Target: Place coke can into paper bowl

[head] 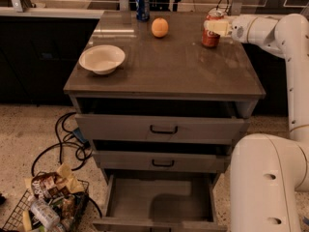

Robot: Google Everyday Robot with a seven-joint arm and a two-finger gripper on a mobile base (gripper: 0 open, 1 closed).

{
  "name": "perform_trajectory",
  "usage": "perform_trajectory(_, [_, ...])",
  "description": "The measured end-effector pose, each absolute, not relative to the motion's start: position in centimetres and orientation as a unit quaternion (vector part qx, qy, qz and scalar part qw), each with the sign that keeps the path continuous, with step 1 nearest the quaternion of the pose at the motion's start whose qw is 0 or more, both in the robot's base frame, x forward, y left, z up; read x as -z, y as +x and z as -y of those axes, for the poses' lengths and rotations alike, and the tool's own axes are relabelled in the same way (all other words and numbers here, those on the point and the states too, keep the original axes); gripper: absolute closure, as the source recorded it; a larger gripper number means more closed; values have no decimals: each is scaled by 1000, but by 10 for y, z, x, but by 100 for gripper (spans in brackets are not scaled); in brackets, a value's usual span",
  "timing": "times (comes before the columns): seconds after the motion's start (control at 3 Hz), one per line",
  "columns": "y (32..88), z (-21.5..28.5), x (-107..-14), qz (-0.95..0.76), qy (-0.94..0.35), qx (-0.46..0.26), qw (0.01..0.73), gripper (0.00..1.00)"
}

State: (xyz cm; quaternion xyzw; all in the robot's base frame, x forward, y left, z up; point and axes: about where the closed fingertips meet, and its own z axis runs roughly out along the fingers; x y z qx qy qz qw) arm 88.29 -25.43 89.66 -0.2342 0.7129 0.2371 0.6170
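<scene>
Camera view shows the gripper [216, 27] near the counter's [169, 69] right rear corner, closing around the upper part of the coke can [210, 38]. The paper bowl [102, 58] sits empty near the left edge. Grasp looks nearly done; next comes carrying the can leftward, past the orange [160, 27], then lowering it into the bowl.

Cream gripper [217, 27] at the red coke can [210, 38]; paper bowl [102, 59] off-white.
</scene>
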Motion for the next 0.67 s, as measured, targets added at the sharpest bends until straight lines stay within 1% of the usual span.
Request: perform_trajectory(0.67, [885, 247, -893, -713, -236, -241, 614, 93])
